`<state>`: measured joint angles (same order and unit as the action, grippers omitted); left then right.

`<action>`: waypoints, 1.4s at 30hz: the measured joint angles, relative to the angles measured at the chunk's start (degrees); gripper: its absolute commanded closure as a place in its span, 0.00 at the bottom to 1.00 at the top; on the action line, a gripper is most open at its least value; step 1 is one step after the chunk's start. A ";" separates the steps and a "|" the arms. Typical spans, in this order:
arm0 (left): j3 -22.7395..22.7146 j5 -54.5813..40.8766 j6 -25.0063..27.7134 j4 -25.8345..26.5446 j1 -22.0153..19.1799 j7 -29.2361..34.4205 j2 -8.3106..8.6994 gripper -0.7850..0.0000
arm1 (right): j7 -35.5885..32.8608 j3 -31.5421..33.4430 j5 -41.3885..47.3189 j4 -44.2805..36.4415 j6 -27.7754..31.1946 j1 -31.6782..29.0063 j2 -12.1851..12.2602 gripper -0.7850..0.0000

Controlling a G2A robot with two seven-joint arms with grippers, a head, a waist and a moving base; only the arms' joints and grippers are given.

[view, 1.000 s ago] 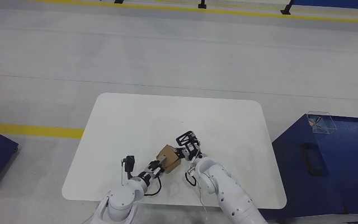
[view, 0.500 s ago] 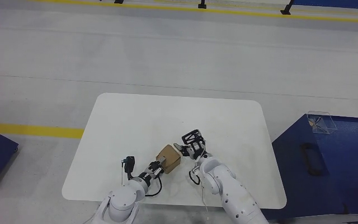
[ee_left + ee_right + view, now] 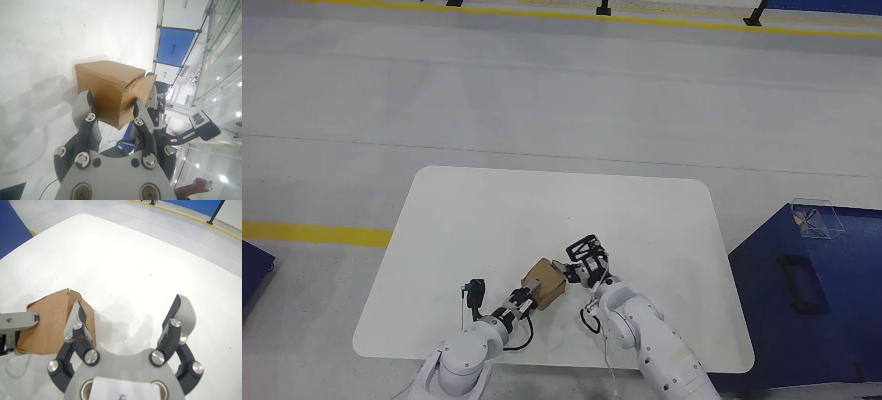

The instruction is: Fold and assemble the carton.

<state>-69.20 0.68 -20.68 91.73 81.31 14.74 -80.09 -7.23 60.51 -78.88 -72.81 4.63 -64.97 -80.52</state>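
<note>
- As recorded at the tool end, the left gripper point(image 3: 112, 96) had its fingers set on either side of the near corner of the carton point(image 3: 105, 81), apparently clamped on it.
- Right gripper point(image 3: 128, 300): jaws spread wide, nothing between them; one finger lay against the side of the carton, the other stood over bare table.
- Carton: brown cardboard, already raised into a box shape, its visible faces closed. It sat tilted between the two grippers near the front middle of the white table point(image 3: 492, 220).
- Flap point(image 3: 149, 79): one edge stood proud at the far upper corner, with a ragged, creased seam beside it.
- Progress, as judged: the body was formed and most folds were made. Pressing down or tucking that last flap looked like the remaining work. Whether the underside was closed could not be told.
</note>
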 measured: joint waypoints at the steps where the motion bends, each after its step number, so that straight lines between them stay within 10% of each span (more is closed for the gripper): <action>1: 0.00 -0.13 0.07 0.00 0.01 0.00 0.01 0.50 | 0.19 -0.05 0.03 -0.01 0.11 0.00 -0.02 0.00; 42: 1.26 -1.66 1.27 -0.18 -0.15 -0.86 0.33 0.43 | 2.37 0.47 -0.92 1.79 2.51 0.33 -0.23 0.00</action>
<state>-67.94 -0.98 -19.41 91.55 81.16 13.89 -79.76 -4.86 60.98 -79.81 -71.02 7.15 -64.64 -80.75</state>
